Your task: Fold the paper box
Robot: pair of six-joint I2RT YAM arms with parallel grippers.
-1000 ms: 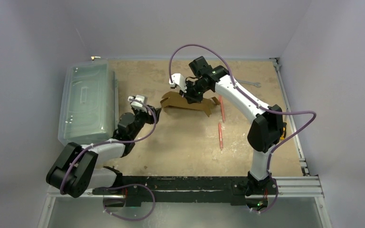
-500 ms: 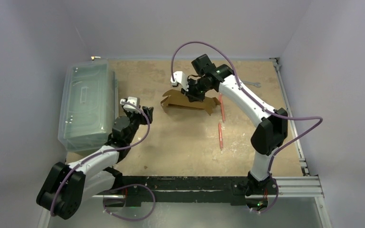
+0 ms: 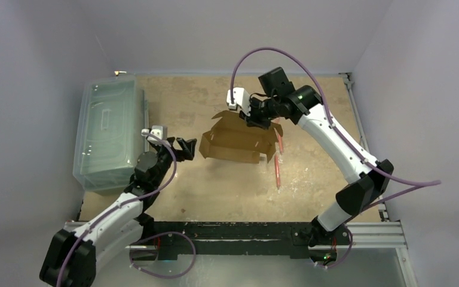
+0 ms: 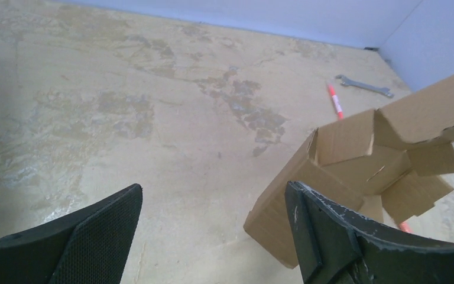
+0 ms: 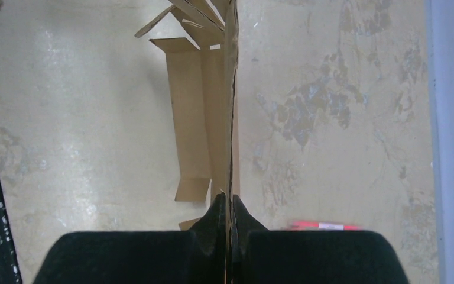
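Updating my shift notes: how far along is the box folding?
Done: the paper box has side walls raised. In hand: the right tool is shut on one upright panel; the left tool is open beside the box. Left: flaps untucked, top open.

No text, label, brand, number or sign can be read in any view. The paper box [image 3: 236, 143] shows only plain brown cardboard on every face that is in sight.
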